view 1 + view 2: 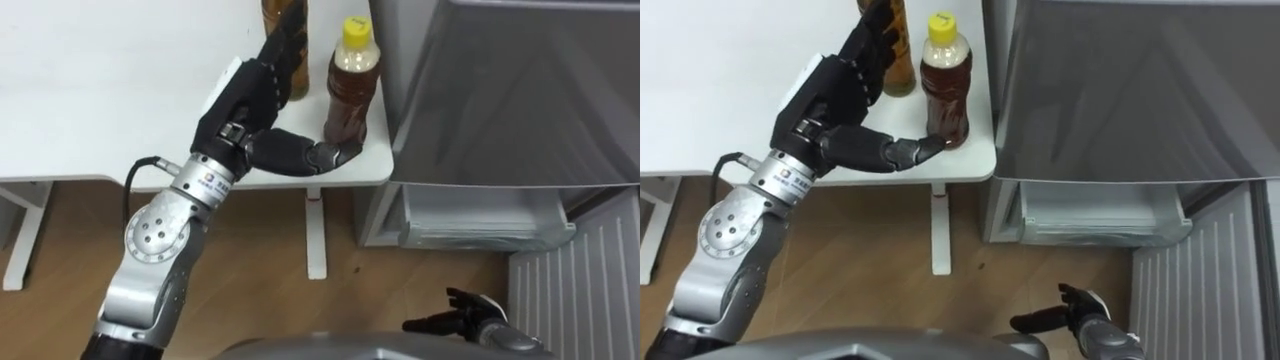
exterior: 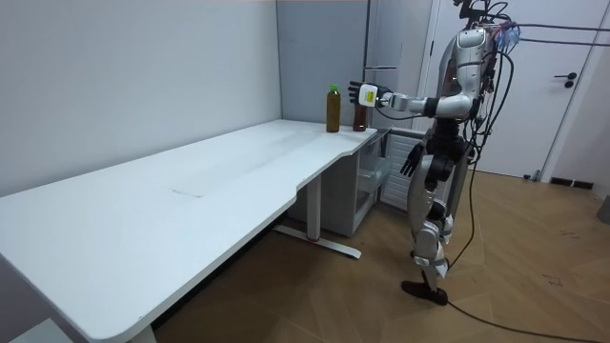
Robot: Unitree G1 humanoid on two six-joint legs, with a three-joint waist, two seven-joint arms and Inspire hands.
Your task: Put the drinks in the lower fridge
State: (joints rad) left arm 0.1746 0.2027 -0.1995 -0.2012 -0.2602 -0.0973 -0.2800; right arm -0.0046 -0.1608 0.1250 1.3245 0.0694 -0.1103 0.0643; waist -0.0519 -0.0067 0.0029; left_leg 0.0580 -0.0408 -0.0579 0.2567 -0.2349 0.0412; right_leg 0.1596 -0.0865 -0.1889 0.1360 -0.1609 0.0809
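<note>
Stance: you have the robot at the corner of the white table (image 1: pixel 120 90), with the fridge (image 1: pixel 500 90) just to its right. Both are in reach.
Drinks: two stand on the table corner. The yellow-capped bottle (image 1: pixel 352 85) is near the edge by the fridge. The amber bottle (image 1: pixel 285 20) is just beside it and further in, its top out of frame.
Left hand (image 1: pixel 262 92): spread wide, holding nothing. The thumb (image 1: pixel 310 155) only overlaps the foot of the yellow-capped bottle as seen from above; the hand is up near the height of the bottle's top. The fingers (image 1: pixel 287 45) stretch up across the amber bottle.
Right hand (image 1: pixel 470 320): low by the hip, fingers relaxed, empty.
Lower fridge: door (image 1: pixel 580 290) swung open and drawer (image 1: pixel 480 215) exposed, so it looks ready to load.
Step in hand: by my read, closing on the yellow-capped bottle.
How to do it well: lower the hand and shift the palm right until the bottle's body sits between thumb and fingers, then curl. Grip mid-body, not at the foot — a low thumb push may tip the bottle or skid it off the edge. Keep the fingers clear of the amber bottle.
Left to do: both drinks are on the table — none is stowed.
</note>
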